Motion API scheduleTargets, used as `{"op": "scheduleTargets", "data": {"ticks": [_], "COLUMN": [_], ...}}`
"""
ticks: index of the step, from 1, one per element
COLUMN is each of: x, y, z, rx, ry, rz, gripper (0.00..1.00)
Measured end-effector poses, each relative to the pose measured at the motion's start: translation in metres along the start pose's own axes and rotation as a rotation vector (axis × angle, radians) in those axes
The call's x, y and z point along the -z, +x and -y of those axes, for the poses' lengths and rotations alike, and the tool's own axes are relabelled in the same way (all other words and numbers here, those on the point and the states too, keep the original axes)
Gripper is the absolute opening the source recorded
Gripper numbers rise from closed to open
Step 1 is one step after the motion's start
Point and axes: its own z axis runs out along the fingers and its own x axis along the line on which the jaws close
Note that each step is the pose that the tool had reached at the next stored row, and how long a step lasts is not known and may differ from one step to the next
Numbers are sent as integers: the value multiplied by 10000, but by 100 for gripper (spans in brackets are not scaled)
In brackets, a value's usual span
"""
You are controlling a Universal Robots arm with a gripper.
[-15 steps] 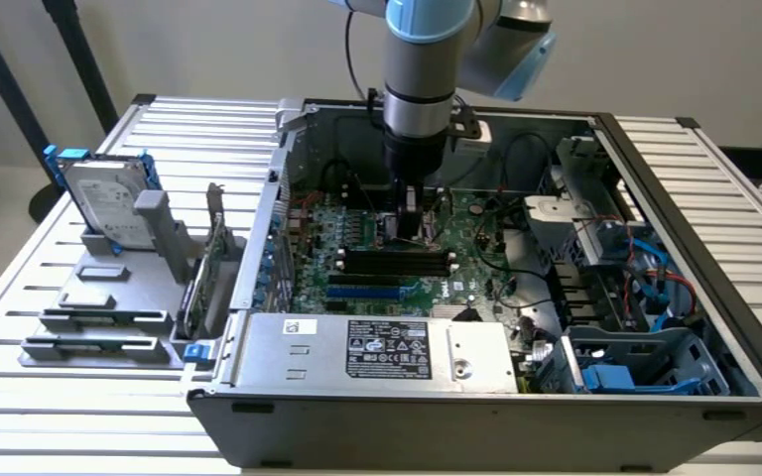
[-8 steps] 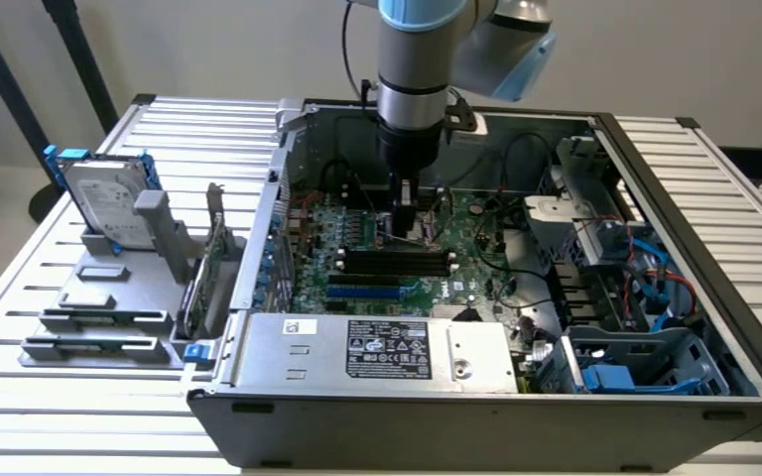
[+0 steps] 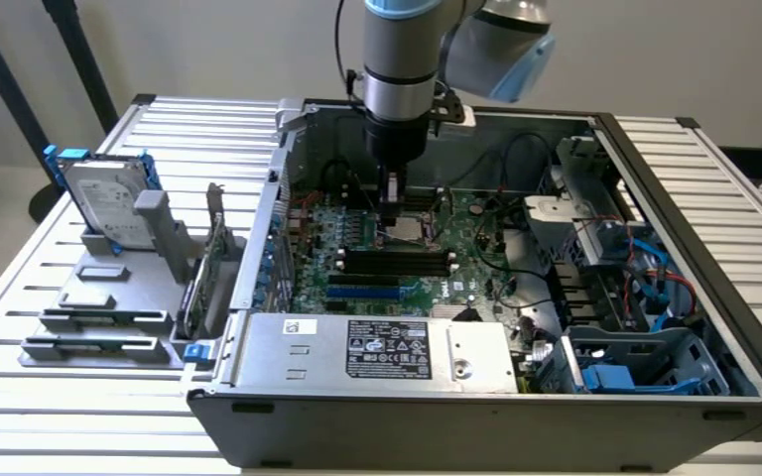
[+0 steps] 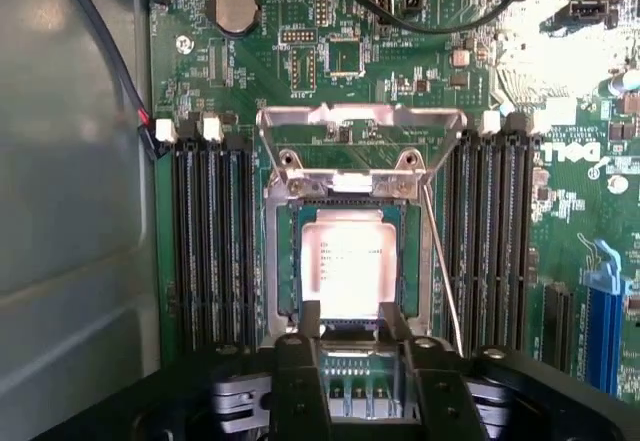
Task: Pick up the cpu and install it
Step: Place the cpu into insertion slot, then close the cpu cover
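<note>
Down inside the open computer case [image 3: 487, 416], on the green motherboard [image 4: 270, 73], the cpu [image 4: 342, 266] is lying flat in its socket [image 4: 271, 261]. The hinged metal frame [image 4: 360, 119] is standing raised at the socket's edge farthest from the gripper [image 4: 352, 321]. That gripper is hanging just over the cpu's near edge, its fingers [image 4: 311, 319] standing spread, one tip by each near corner, with nothing visibly pinched. Doing this step well is, I judge, calling for a level, square chip, no downward force, and tips held clear of the thin lever wire [image 4: 440, 251] beside the socket. I am counting one cpu, one socket, one raised frame, two fingers and two banks of black memory slots [image 4: 212, 231], one on either side.
</note>
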Motion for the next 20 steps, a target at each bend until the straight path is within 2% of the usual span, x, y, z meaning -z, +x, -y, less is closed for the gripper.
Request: {"op": "scheduleTargets", "data": {"ticks": [1, 2, 5, 6, 20], "x": [6, 11, 23, 26, 27], "y": [0, -1, -2, -2, -3], "z": [24, 48, 113, 129, 137], "rx": [-1, -2, -3, -3, -3], "ry": [14, 29, 75, 81, 89], "rz": [-2, -5, -13, -12, -12], "gripper": [30, 30, 13, 11, 11]}}
